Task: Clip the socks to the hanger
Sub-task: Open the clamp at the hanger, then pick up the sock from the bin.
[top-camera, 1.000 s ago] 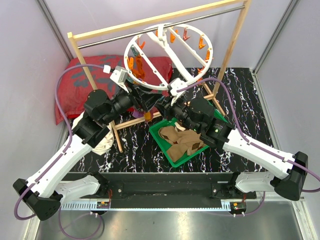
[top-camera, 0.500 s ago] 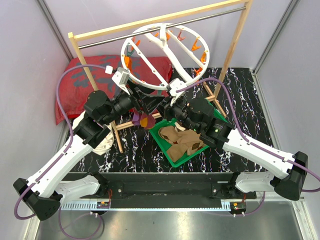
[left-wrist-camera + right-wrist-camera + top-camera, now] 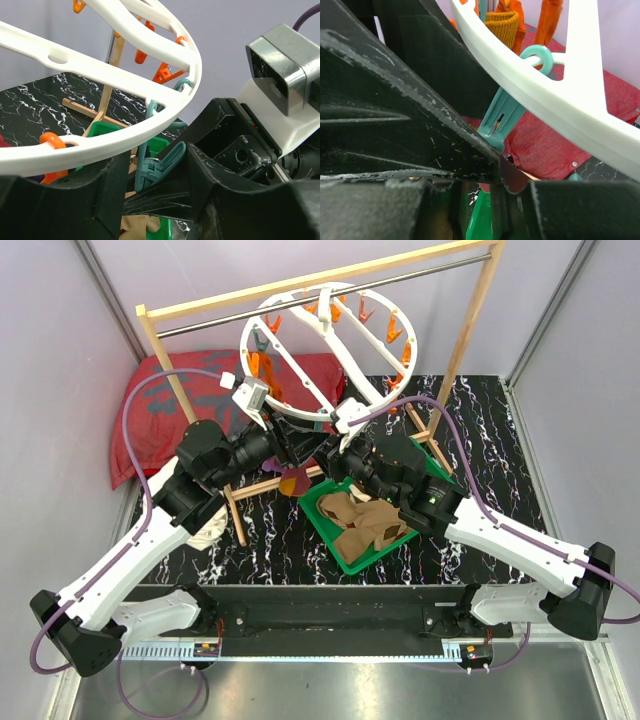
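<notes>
Right gripper (image 3: 506,182) pinches purple sock (image 3: 293,480) just under hanger (image 3: 150,121) rim, offering it to teal clip (image 3: 150,167); left gripper (image 3: 159,176) straddles clip, probably to squeeze it, contact unclear.

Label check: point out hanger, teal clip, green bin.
hanger (image 3: 115,141): left wrist view, on the white ring rim.
teal clip (image 3: 159,167): left wrist view, on the clip body.
green bin (image 3: 350,560): top view, near corner wall.

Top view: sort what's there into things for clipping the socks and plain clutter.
For the job: hanger, rack it hangs from, orange sock, purple sock, brown socks, green tray.
Lying about: red cushion, white cloth.
</notes>
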You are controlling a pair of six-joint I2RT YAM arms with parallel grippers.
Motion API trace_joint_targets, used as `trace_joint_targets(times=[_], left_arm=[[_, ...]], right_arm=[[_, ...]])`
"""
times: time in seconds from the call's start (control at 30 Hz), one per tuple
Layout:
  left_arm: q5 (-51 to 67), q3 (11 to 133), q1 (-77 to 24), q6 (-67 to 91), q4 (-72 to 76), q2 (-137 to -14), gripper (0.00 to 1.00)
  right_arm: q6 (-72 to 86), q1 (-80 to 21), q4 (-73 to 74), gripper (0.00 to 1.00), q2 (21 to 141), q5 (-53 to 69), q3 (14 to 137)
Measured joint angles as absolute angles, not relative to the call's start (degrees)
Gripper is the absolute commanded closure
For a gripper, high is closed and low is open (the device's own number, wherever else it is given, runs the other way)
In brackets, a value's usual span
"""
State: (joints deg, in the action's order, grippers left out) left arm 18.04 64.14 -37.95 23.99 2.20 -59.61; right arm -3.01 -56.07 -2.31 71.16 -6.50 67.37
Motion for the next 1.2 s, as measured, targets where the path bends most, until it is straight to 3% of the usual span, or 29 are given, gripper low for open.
trace_joint_targets(times=[0.17, 0.4, 0.73, 1.07, 1.2], left_arm=[[16.75, 64.14, -38.41, 25.45, 2.02, -59.61, 0.7], [13.76, 64.12, -38.41, 28.88, 2.22, -60.03, 0.87], [11.09, 64.12, -38.06, 29.89, 2.59, -60.62, 0.91], [9.74, 64.14, -38.06, 29.87, 2.11, -60.71, 0.91], [9.26, 64.14, -38.06, 29.89, 1.69, -60.84, 0.91]], right_arm=[[-3.14, -56.07, -2.13, 0.88, 70.98, -6.7, 67.0], [-2.66, -56.14, -3.05, 0.62, 68.14, -7.51, 63.77], [-0.08, -56.69, -1.39, 0.3, 65.71, -11.14, 59.2], [11.6, -55.44, 8.32, 0.27, 61.1, -22.92, 53.52], [19.86, -47.22, 15.07, 0.28, 60.29, -22.92, 50.17]])
